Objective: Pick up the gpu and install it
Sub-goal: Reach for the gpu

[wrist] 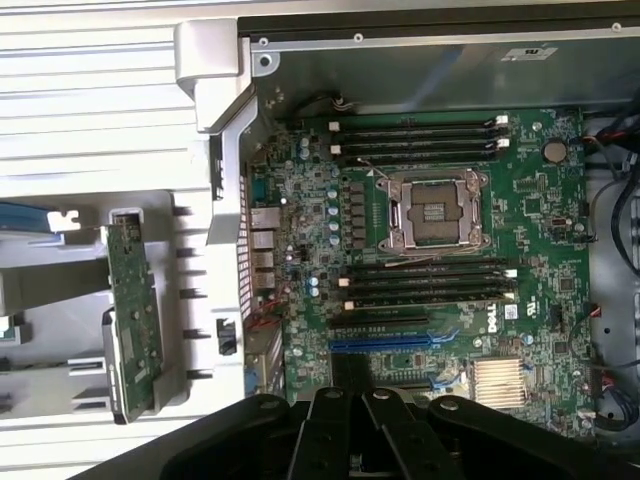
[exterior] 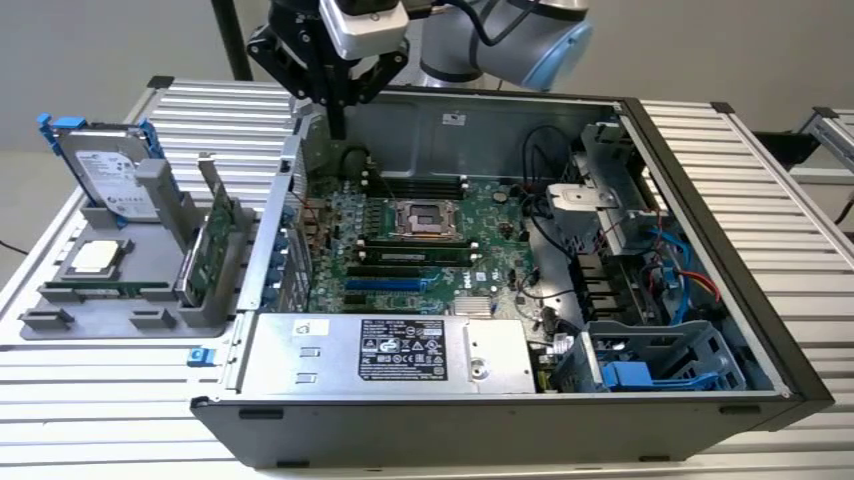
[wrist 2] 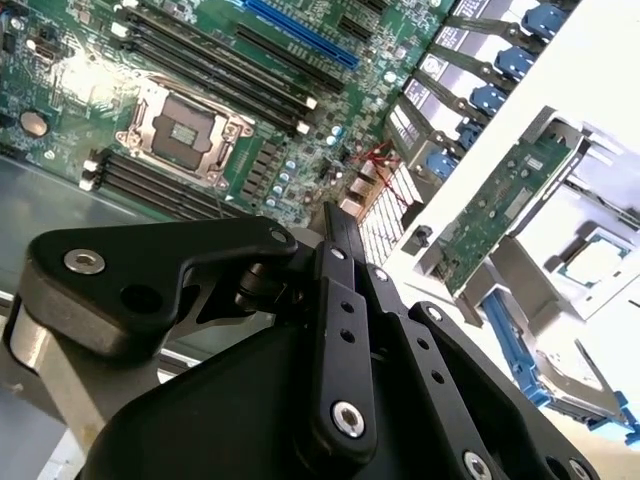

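**Gripper (exterior: 338, 126)** — fingers drawn together, nothing between them. It hangs over the rear corner of the open computer case (exterior: 467, 430), tips pointing down. In the second wrist view the closed fingertips (wrist 2: 340, 225) lie above the port-side edge of the motherboard (wrist 2: 300, 110), not far from the processor socket (wrist 2: 185, 128).

**The gpu (exterior: 218, 245)** is not in hand. It stands on edge in a slot of the grey parts holder (exterior: 80, 305), just outside the case wall on the exterior view's left, with its silver bracket at the upper end. In the first wrist view its green face is turned to the camera. Standing it upright probably serves the pick, since the long top edge is left free for a pinch from above.

**Case and board.** The case lies on its side with the panel off, so the board faces upward. The blue expansion slot (exterior: 387, 285) is unoccupied, which suits a straight downward insertion.

**Other parts in the holder.** A hard drive (exterior: 114, 175) stands upright behind the gpu, and a processor chip (exterior: 94, 258) lies flat.

**Stage (judged).** The pick is not yet made — the gripper is near the gpu but on the case side of the wall.
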`<state>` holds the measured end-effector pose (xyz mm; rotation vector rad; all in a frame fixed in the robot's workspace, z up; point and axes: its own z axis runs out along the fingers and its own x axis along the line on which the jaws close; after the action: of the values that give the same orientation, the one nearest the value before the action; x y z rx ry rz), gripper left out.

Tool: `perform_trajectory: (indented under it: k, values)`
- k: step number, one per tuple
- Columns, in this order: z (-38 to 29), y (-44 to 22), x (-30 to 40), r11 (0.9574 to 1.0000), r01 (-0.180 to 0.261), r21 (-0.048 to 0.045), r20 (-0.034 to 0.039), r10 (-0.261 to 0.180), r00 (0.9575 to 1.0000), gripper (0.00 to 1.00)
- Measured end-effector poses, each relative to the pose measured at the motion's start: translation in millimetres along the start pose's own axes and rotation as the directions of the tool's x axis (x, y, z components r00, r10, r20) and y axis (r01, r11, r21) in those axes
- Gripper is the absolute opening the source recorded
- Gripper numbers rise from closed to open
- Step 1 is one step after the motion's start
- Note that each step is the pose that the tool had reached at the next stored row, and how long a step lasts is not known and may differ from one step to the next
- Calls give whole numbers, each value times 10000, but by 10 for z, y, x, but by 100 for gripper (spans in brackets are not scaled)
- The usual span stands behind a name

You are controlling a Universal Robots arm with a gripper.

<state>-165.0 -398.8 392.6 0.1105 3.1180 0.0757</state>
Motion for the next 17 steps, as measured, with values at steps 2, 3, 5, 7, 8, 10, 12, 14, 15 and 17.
perform_trajectory:
  k: [2, 3, 5, 7, 8, 10, 12, 14, 15, 17]
  values:
    - [-1, -1, 21, 10000, 0, 0, -1, 0, 10000, 0]
    - [-1, -2, 31, 10000, 0, 0, 0, 0, 10000, 0]
    - [-1, -4, 51, 10000, 0, 0, 0, 0, 10000, 0]
    - [-2, -5, 69, 10000, 1, 1, -1, -1, 10000, 0]
    - [-1, -5, 75, 10000, 0, -1, 1, 0, 10000, 0]
    - [-2, -6, 81, 10000, 0, 0, 0, 0, 10000, 0]
    - [-2, -6, 86, 10000, 0, 0, -1, 0, 10000, 0]
    - [-2, -6, 87, 10000, 0, 0, 0, 0, 10000, 0]
    - [-2, -6, 88, 10000, 1, 0, 0, -1, 10000, 0]
    - [-2, -6, 89, 10000, 0, 0, 0, 0, 10000, 0]
